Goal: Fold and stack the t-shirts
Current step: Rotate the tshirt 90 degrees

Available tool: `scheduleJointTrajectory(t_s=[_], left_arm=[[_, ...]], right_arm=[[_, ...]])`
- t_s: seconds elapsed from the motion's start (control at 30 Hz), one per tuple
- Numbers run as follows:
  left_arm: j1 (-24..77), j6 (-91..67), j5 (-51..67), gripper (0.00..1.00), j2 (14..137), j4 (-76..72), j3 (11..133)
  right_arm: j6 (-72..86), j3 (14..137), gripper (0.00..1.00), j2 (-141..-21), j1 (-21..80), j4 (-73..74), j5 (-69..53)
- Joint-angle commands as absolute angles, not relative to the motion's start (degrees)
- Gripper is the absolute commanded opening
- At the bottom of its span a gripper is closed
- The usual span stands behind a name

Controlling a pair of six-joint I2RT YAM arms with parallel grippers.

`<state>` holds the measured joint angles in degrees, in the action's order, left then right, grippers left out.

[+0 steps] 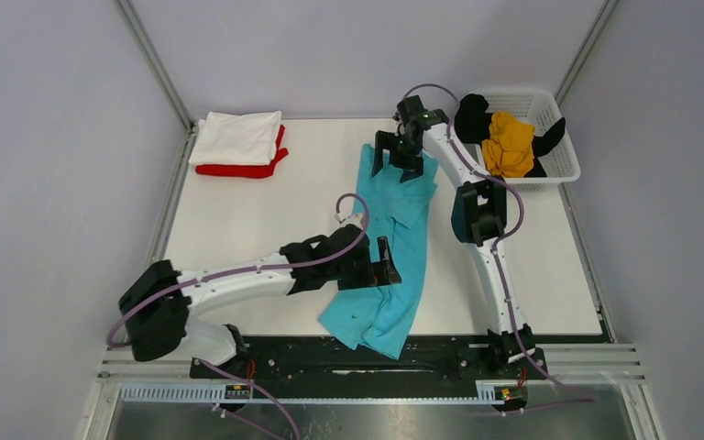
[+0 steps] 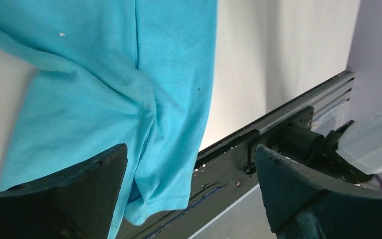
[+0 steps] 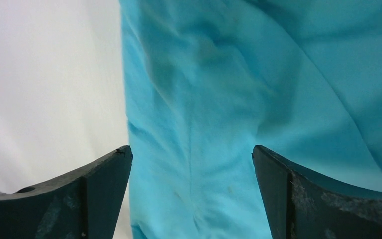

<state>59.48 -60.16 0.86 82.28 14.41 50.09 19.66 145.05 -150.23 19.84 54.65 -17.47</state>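
Top external view shows the turquoise t-shirt (image 1: 394,247) lying as a long strip on the worktop (image 1: 238,220). The right fingers (image 1: 379,154) are spread wide over its far end and the left fingers (image 1: 392,273) equally released over its near half, likely stationed to pinch both ends. Left wrist view shows more plainly the cloth overhanging the front rail (image 2: 238,149).

Turquoise t-shirt (image 2: 104,99) over the table (image 2: 258,59) edge, within the wide-spread left pincer (image 2: 190,149)

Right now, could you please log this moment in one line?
turquoise shirt: lying lengthwise, unheld; left fingers: open; right fingers: open; white shirt on red shirt; basket: yellow shirt, black shirt
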Motion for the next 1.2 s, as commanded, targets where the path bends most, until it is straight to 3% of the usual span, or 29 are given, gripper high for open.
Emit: scheduleJointTrajectory(t_s=[0.0, 0.23, 0.47, 0.7, 1.17], left_arm=[[59.3, -56.0, -7.5, 0.99, 74.1, 19.0, 49.4], [50.2, -54.0, -9.8, 0.99, 64.9, 23.8, 42.6], [44.3, -52.6, -9.4, 0.99, 55.8, 23.0, 34.5], [44.0, -52.2, -9.1, 0.99, 53.3, 20.5, 31.9], [43.6, -50.8, -8.2, 0.99, 55.2, 17.8, 31.7]], right_arm=[[19.2, 133.3, 1.0, -133.0, 21.4, 57.0, -5.6], [23.9, 96.5, 0.99, -112.0, 29.4, 48.0, 3.9], [28.1, 83.2, 0.99, -107.4, 35.6, 44.7, 2.7], [29.6, 79.4, 1.0, -112.1, 36.3, 40.2, 0.2], [26.0, 92.3, 0.99, -123.8, 30.0, 46.5, 3.8]])
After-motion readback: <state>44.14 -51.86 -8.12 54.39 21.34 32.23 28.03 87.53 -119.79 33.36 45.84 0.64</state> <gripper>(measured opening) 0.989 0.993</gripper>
